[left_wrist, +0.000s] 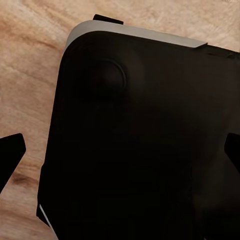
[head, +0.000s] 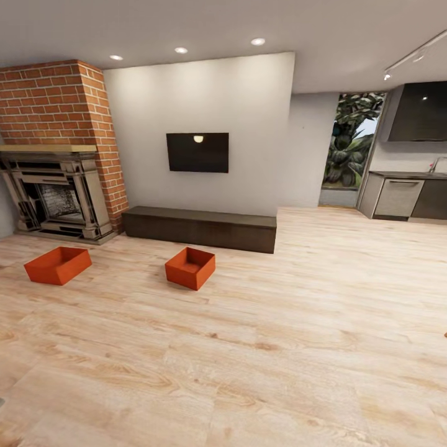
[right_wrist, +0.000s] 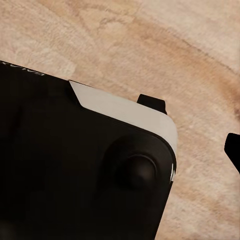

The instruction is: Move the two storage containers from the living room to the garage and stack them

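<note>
With both containers [head: 58, 265] [head: 190, 267] well off on the plank floor [head: 279, 347], you risked nudging one on approach; neither gripper's opening could be told.

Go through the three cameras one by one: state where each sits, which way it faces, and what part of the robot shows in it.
Head view: high on the robot, facing forward and down across the light wood-plank floor at two orange-red open-topped bins, a brick fireplace and a long dark cabinet.
Left wrist view: faces down at the robot's black, grey-edged base; two dark fingertips show.
Right wrist view: faces down likewise; base, one dark fingertip.
Shared: plank floor in all three; base in both wrist views.
</note>
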You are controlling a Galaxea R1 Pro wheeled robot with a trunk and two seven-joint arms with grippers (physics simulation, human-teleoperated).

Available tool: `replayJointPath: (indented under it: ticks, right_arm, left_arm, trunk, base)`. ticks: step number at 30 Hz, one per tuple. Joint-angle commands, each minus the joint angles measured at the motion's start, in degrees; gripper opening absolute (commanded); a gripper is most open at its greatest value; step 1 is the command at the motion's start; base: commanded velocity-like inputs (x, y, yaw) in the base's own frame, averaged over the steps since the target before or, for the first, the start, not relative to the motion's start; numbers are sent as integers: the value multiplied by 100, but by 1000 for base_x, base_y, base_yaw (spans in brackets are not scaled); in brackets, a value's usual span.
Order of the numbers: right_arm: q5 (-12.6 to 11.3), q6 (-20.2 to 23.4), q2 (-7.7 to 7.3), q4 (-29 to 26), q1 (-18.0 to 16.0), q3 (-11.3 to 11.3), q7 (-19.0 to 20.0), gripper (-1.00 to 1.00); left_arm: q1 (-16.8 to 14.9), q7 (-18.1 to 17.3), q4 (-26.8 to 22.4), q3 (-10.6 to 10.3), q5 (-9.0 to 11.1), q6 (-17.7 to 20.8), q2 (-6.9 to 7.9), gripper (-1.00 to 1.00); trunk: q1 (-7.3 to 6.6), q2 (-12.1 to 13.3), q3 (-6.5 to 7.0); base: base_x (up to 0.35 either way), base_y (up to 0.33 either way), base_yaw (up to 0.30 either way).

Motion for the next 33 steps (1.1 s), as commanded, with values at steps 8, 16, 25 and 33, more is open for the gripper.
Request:
replayJointPath:
  ticks: [8,16,25,33]
  right_arm:
    - [-7,-33,0,16,-7,12,16,100]
    - [-6,-33,0,16,-7,13,16,100]
    - [1,-33,0,16,-7,14,16,100]
    - [1,-33,0,16,-7,13,16,100]
  left_arm:
    - [-2,5,0,14,24,-14,-2,100]
    - [-2,5,0,14,24,-13,-3,100]
    - [-1,5,0,14,24,-14,-8,100]
    - [-2,5,0,14,24,-14,-15,100]
  trunk:
    - [0,-3,-5]
    - [0,-3,-5]
    - [0,-3,-5]
    - [0,-3,-5]
  base:
    - [0,0,0]
    - [108,0,0]
    - [308,0,0]
    - [231,0,0]
